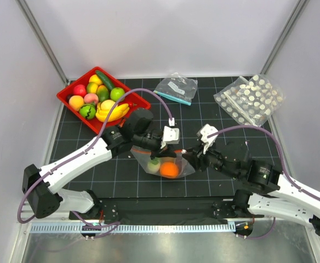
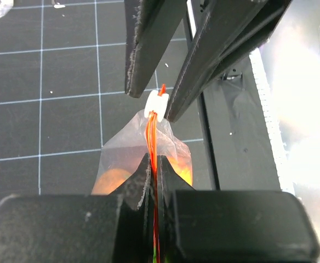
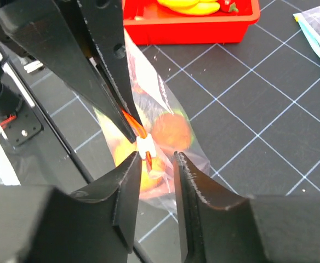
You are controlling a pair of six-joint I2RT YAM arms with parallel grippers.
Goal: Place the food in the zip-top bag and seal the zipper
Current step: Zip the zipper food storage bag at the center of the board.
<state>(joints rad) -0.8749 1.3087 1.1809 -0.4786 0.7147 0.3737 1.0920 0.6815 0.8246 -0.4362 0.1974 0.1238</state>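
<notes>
We see the bag [image 1: 184, 167] hanging in the air, low centre, between both hands. Inside it are an orange [image 1: 170, 170] and a lime [image 1: 153, 163], touching. The left hand [image 2: 154, 167] is clamped tight on the zipper [image 2: 154, 139], with the strip pinched edge-on between its fingers. The right hand [image 3: 154, 159] is partly open with a narrow gap, gripping nothing. The white slider [image 3: 144, 147] sits right at its tips, and in the left wrist view it touches one finger. The slider is near the strip's end, and a short red tip pokes past it. The other food [image 1: 108, 109] is in the red tray [image 1: 68, 89], far left, well apart from the bag. A teal-strip bag [image 1: 176, 87] and a dotted bag [image 1: 247, 98] lie along the far side.
</notes>
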